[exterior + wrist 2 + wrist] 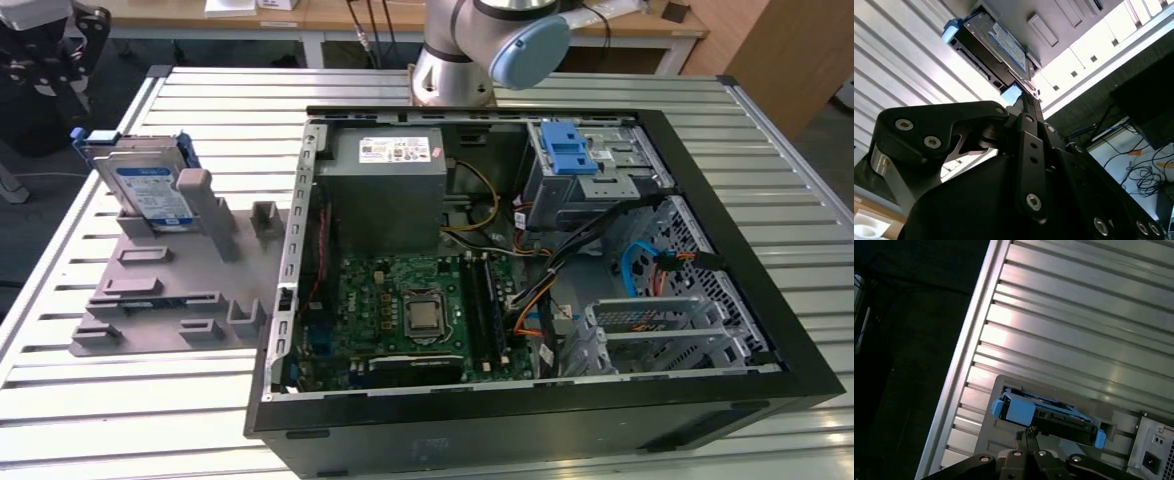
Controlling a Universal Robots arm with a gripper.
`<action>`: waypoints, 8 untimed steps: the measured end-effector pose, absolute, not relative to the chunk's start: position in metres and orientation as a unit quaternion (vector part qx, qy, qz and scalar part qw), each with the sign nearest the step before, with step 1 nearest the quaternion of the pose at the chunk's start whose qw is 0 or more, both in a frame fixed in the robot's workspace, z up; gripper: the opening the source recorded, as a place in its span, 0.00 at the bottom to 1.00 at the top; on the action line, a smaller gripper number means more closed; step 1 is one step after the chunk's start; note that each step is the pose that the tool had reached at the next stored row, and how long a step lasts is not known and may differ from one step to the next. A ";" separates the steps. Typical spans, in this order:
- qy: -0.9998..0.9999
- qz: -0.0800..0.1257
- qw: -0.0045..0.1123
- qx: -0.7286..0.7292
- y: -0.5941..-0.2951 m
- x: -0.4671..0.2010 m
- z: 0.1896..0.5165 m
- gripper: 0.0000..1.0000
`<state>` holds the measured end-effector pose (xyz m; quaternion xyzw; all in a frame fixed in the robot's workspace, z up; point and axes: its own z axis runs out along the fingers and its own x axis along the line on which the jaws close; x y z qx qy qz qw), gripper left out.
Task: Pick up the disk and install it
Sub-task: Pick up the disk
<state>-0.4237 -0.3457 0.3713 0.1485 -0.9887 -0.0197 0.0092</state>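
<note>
The disk (150, 190) stood on edge in the grey holder (147, 300), with the gripper (1026, 430) closed, empty and poised near the holder. Approaching closed, it could topple the disk rather than grasp it.

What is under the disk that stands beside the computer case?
A grey holder on the slatted table carries the disk, which stands on edge against its posts. The disk's lower edge and the holder surface directly beneath it are covered.

silver disk (142, 180) with blue-and-white label (154, 195), blue carrier (91, 140), grey stand (174, 290), green motherboard (387, 300), black case (534, 420)
</note>
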 end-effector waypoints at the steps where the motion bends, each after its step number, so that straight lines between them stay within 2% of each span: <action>1: -0.988 -0.020 0.009 0.154 -0.346 -0.424 0.371 0.11; 8: -0.980 -0.019 0.010 0.200 -0.346 -0.424 0.371 0.11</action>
